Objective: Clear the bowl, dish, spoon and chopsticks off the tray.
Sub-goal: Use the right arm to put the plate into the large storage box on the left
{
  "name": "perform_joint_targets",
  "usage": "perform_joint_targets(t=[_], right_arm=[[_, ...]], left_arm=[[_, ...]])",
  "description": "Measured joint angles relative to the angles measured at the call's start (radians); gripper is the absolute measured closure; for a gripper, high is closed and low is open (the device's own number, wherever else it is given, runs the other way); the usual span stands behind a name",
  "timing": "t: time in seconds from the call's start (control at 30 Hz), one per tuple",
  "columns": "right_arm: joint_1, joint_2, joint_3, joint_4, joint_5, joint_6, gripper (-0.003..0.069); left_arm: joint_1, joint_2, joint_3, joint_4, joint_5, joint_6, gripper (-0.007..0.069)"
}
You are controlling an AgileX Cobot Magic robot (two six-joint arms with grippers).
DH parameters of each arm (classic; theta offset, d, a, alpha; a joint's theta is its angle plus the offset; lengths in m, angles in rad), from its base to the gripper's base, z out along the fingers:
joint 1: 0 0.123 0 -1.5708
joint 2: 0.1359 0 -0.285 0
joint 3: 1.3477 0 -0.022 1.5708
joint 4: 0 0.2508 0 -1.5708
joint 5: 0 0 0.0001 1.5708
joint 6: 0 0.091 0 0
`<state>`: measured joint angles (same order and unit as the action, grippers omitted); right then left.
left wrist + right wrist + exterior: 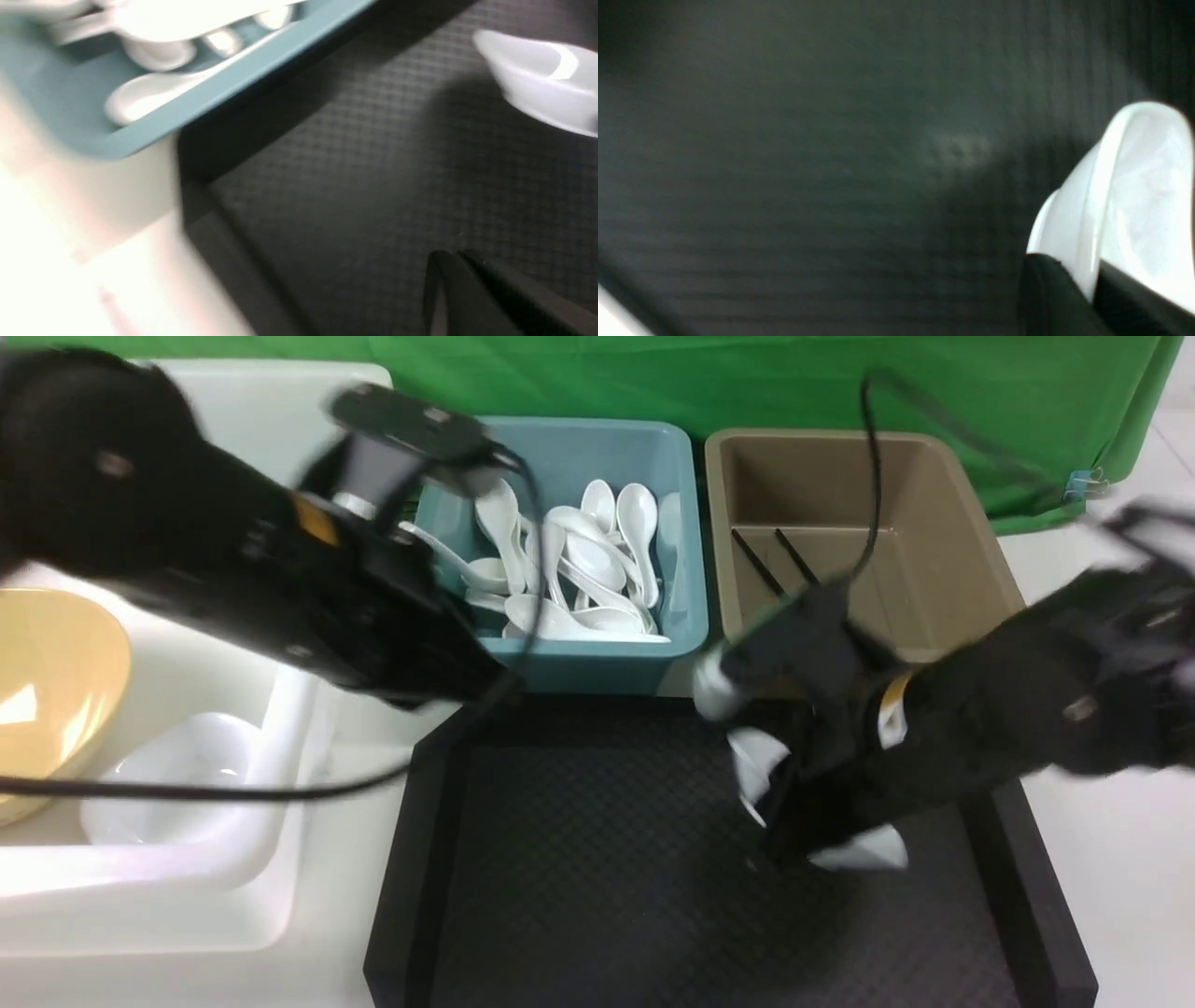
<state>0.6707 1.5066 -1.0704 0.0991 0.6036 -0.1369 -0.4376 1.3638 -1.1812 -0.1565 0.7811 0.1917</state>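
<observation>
The black tray [597, 896] lies in front of me. My right gripper [803, 821] hangs low over its right part, shut on the rim of a small white dish [761, 765]. The right wrist view shows the dish wall [1134, 196] pinched between the fingers [1050, 289]. My left gripper [451, 256] is shut and empty over the tray's far left corner. The yellow bowl [47, 681] sits in the white tub at left. The black chopsticks [775, 565] lie in the brown tub. Several white spoons [579, 569] fill the teal tub; I cannot tell the task's spoon from the others.
The teal tub [597, 658] and the brown tub [934, 523] stand just behind the tray. The white tub [187, 896] at left also holds a white dish [177, 775]. A green cloth hangs behind. The left arm reaches across the teal tub's left side.
</observation>
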Motion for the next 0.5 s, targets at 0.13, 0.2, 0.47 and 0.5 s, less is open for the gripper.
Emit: perform_joint_targets(t=[0.13,0.2,0.47,0.5], right_arm=[[0.016,-0.051,-0.185,0.152,0.05,-0.123,0.0631],[0.016,-0.025,-0.333,0.297,0.082,-0.25,0.0632],[0.114,0.308,-0.881,0.657,0.281,-0.526,0.0632],[0.141,0.387,-0.98,0.66,0.305,-0.521,0.0632]], left_arm=[[0.157,-0.078,-0.023,0.014,0.039,-0.021,0.0622],[0.28,-0.139,-0.029,0.016,0.075,-0.028,0.0622],[0.716,-0.283,-0.031,-0.082,0.161,-0.03,0.0622],[0.778,-0.289,-0.031,-0.101,0.19,-0.029,0.0622]])
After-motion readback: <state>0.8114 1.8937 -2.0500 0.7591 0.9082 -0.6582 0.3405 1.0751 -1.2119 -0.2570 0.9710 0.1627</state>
